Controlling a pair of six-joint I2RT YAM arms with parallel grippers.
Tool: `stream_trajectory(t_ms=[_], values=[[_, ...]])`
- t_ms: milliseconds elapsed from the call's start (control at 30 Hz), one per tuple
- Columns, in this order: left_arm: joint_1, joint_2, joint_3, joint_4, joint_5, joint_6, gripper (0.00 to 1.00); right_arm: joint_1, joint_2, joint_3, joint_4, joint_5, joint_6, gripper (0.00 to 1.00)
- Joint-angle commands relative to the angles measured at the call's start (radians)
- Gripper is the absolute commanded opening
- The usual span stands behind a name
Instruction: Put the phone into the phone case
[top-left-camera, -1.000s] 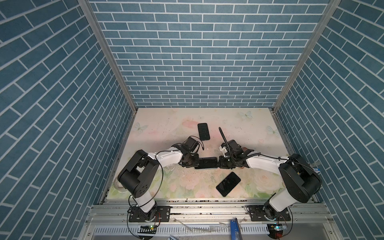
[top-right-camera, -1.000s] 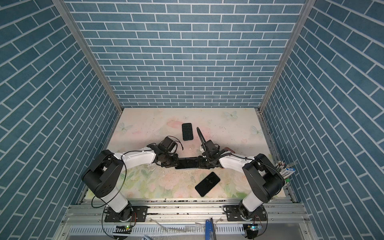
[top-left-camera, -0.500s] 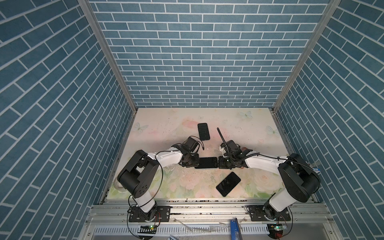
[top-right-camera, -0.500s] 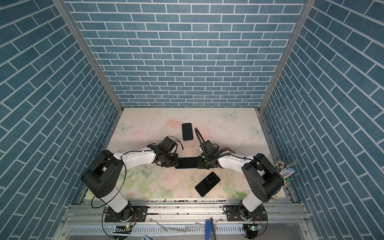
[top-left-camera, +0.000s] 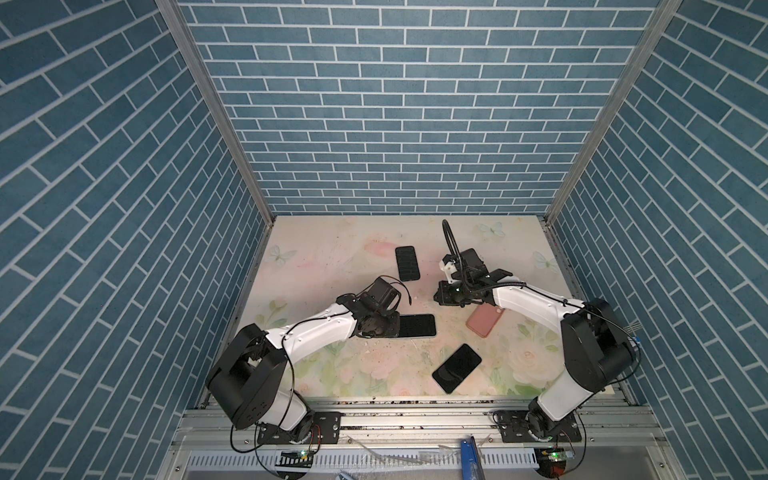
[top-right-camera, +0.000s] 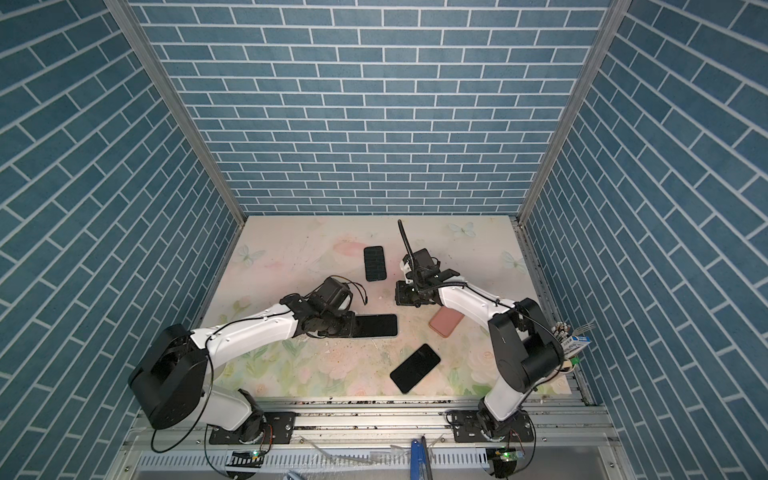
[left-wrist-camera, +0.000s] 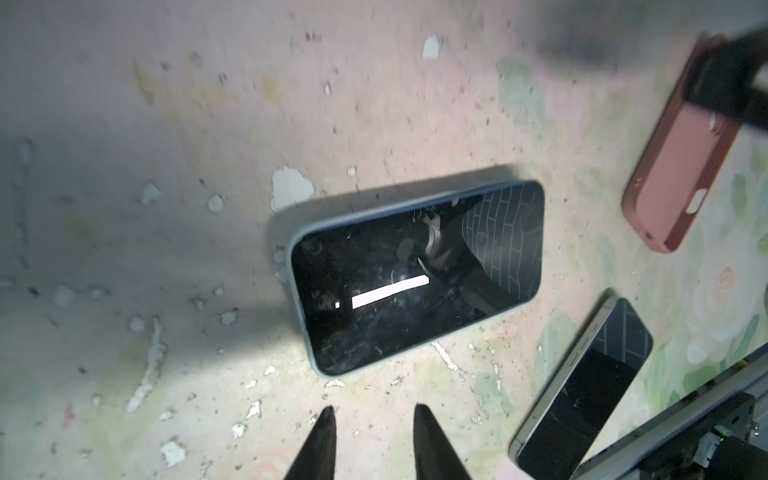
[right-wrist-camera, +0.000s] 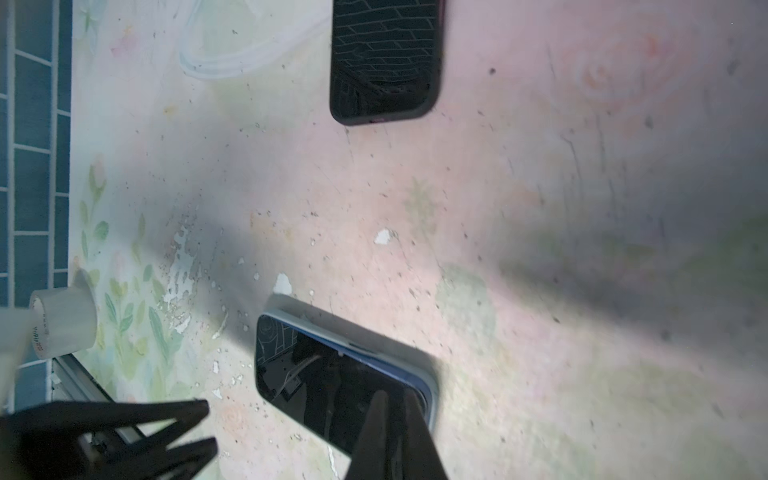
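Desk: Claws?

Op: I read the left gripper (left-wrist-camera: 372, 409) as spread a little and empty, its tips just short of one short end of the black slab phone (left-wrist-camera: 415, 274). The right gripper (right-wrist-camera: 394, 401) has its fingers pressed together with nothing between them, clear of that phone on its back-edge side.

Desk: Phone position?

Op: Flat, screen up, about the middle of the floral-printed table (top-left-camera: 332, 257), inside the pale blue soft phone case (left-wrist-camera: 374, 212); the rim shows round the screen. Fully seated or not, I cannot tell. A pink phone case (top-left-camera: 484, 324) lies partly under the right arm (top-left-camera: 528, 301), a bare black phone (top-left-camera: 457, 368) near the front edge, a dark-cased phone (top-left-camera: 407, 264) toward the back edge.
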Motion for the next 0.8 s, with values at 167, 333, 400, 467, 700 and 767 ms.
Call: stream_trajectory(t_ms=[167,333,400,467,700,767], values=[[-0.052,0.067,-0.058,0.097,0.025,-0.062,0.33,0.0,0.189,0.08,-0.02,-0.062,-0.037,0.09],[-0.044,0.126,-0.055,0.147,0.037,-0.056,0.34,0.014,0.149,-0.008,0.019,-0.077,-0.009,0.09],[-0.021,0.181,-0.044,0.187,0.066,-0.051,0.34,0.025,0.117,-0.067,0.044,-0.088,0.012,0.08],[0.005,0.23,-0.024,0.213,0.093,-0.041,0.34,0.042,0.084,-0.122,0.069,-0.101,0.037,0.08],[0.025,0.258,0.023,0.233,0.132,-0.038,0.34,0.096,-0.133,-0.304,0.106,-0.106,0.126,0.09],[0.014,0.235,-0.003,0.242,0.131,-0.055,0.34,0.095,-0.189,-0.318,0.075,-0.077,0.117,0.13]])
